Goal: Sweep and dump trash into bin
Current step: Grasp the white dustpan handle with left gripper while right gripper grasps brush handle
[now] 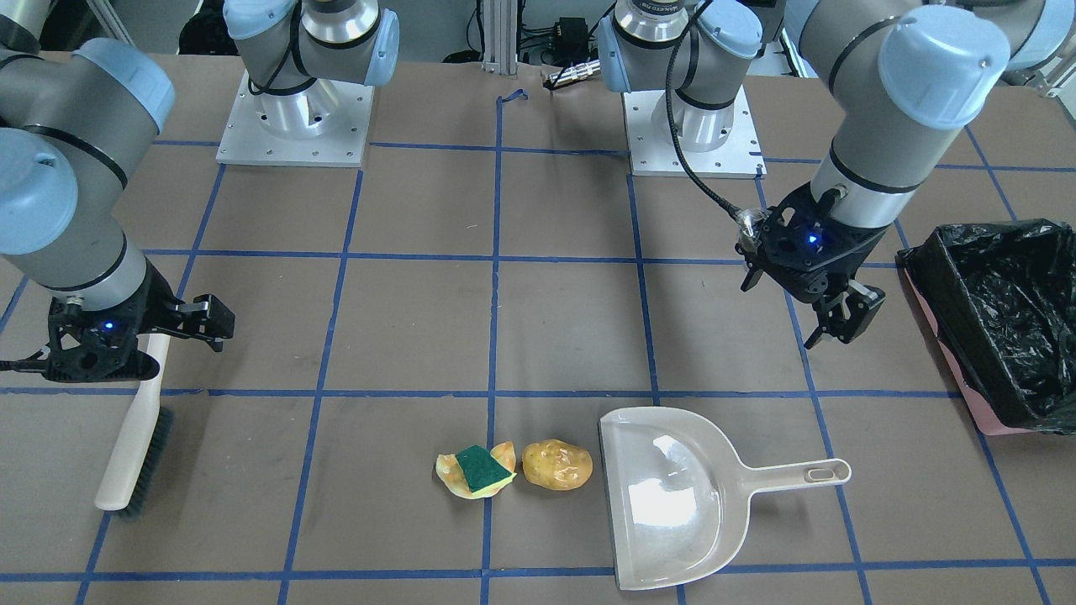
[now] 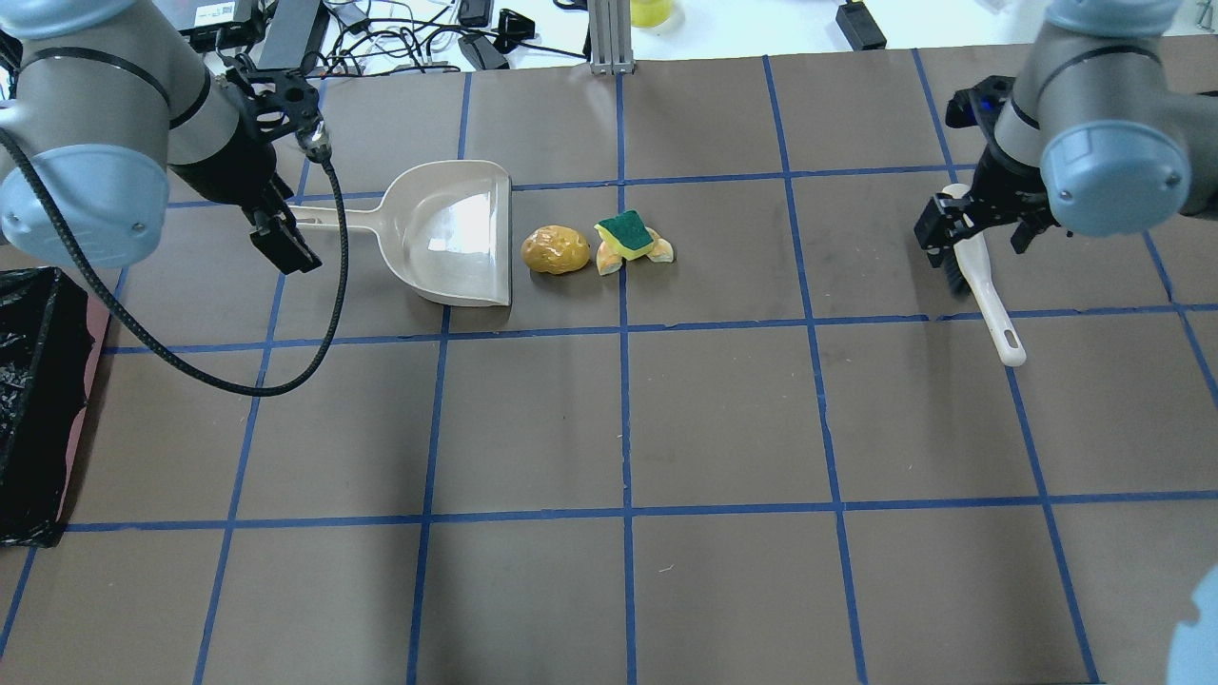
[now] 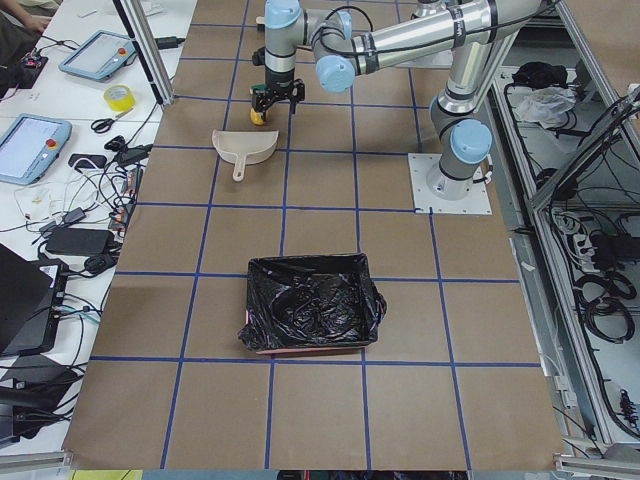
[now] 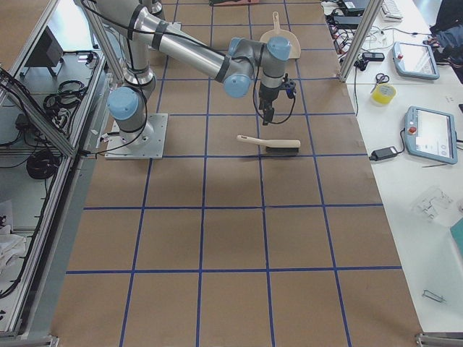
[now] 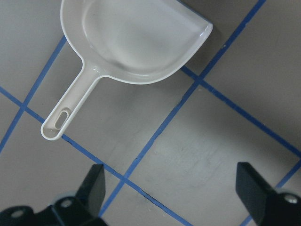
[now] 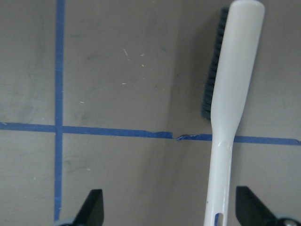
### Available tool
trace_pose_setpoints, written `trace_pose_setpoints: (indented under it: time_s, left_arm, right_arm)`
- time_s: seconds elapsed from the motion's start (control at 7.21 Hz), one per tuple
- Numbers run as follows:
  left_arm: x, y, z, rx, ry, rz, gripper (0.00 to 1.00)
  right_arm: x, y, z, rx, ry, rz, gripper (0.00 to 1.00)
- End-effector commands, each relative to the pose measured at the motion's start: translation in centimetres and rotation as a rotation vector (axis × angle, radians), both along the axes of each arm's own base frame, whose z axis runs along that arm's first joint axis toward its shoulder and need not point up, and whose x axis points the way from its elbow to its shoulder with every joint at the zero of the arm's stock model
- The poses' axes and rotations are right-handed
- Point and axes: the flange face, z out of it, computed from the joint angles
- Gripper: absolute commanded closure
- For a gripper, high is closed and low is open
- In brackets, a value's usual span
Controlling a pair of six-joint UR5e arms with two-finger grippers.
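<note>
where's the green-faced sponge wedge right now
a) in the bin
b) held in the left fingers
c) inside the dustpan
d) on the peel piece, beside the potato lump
d: the sponge wedge rests on the peel piece on the table, with the potato lump between it and the empty dustpan.

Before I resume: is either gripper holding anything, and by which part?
Nothing is held. Left gripper is open near the dustpan handle; right gripper is open over the brush handle.
</note>
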Motion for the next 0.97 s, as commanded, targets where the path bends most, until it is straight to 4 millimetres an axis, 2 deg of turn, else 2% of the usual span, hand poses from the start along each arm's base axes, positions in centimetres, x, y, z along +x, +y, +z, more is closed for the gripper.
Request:
trace_pose_setpoints:
  time_s: [0.0,0.14,0.28,0.55,0.69,0.83]
  left_arm:
    - [1.4,-5.9,-3.5,0.055,-0.016,-0.227,0.00]
    - [1.9,-8.3,-3.7,0.055,-0.025,-0.338,0.00]
    - [3.0,-9.2,-4.2,0.096,-0.060,-0.416,0.00]
    - [3.6,-10.7,-8.3,0.156,-0.072,-0.421,0.00]
    - [3.9,-11.1,-9.1,0.169,-0.084,-0.415,0.00]
    - [4.0,-12.7,-9.3,0.146,-0.093,-0.403,0.00]
  right_arm:
    - [-3.0,1.2,-3.1,0.028,-0.021,-0.030,0.02]
    - [-3.5,2.3,-4.5,0.059,-0.032,-0.057,0.03]
    - [-3.3,2.8,-5.3,0.075,-0.037,-0.082,0.03]
    - [-3.4,3.0,-6.0,0.098,-0.037,-0.112,0.06]
    - [-3.4,3.0,-6.7,0.116,-0.036,-0.151,0.06]
    - [-3.4,3.0,-6.8,0.120,-0.034,-0.150,0.07]
